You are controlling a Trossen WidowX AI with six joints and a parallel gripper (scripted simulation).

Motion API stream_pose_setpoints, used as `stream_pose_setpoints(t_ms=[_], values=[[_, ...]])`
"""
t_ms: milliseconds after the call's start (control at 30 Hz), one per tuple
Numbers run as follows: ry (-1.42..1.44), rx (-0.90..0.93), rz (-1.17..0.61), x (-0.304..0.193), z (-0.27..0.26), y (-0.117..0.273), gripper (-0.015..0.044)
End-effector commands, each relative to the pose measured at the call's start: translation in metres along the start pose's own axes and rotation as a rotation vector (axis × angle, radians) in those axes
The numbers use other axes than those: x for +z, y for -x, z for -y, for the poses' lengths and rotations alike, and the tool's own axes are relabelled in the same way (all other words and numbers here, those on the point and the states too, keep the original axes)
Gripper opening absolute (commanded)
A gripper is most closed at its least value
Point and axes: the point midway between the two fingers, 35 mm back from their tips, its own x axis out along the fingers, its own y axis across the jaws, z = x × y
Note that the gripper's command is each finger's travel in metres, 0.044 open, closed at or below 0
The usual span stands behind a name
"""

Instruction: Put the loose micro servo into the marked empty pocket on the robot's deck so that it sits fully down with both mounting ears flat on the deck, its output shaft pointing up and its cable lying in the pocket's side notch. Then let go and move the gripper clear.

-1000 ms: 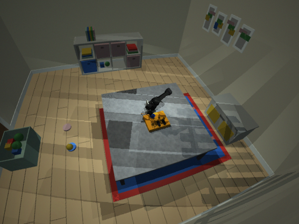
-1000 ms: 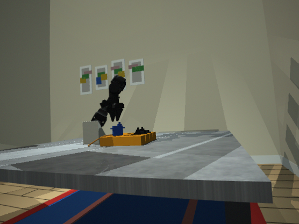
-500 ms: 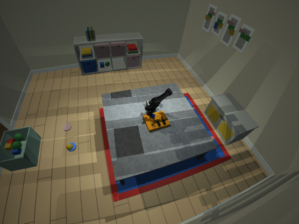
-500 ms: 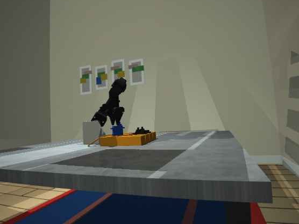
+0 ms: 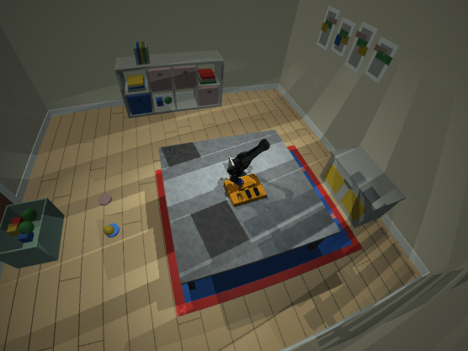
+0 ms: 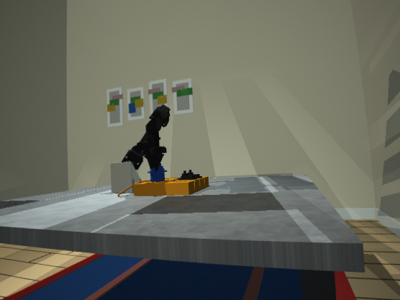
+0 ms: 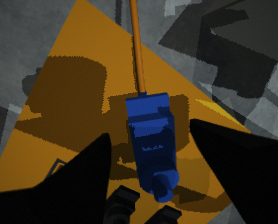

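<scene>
Tabletop [image 5: 181,241] [image 6: 216,227] reaches well beyond the orange deck on every side. Black arm [image 5: 250,156] [image 6: 151,134] leans over one edge of that deck [image 5: 236,200] [image 6: 155,188] [image 7: 75,40]. The gripper [image 5: 238,180] [image 6: 157,167] [image 7: 150,131] is spread, with a gap either side of the blue servo [image 5: 240,182] [image 6: 157,175] [image 7: 151,140]. The servo stands on the deck, shaft up, its ears raised above the surface. Its orange cable [image 6: 125,188] [image 7: 138,45] runs out past the deck's edge.
</scene>
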Motion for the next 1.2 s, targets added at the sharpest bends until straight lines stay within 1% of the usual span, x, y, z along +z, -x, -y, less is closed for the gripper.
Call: stream_pose_setpoints(t_ms=[0,100,233,333,533,933,1167], values=[[-0.005,-0.002,-0.005,0.0,0.001,-0.002,0.0177],[-0.005,-0.002,-0.005,0.0,0.001,-0.002,0.0099],[-0.005,-0.002,-0.005,0.0,0.001,-0.002,0.0072],[-0.005,-0.002,-0.005,0.0,0.001,0.003,0.0],[-0.006,-0.002,-0.004,0.0,0.005,0.027,0.0],[-0.006,-0.002,-0.004,-0.003,0.007,0.028,0.0],[-0.005,-0.002,-0.005,-0.023,-0.012,0.028,0.0]])
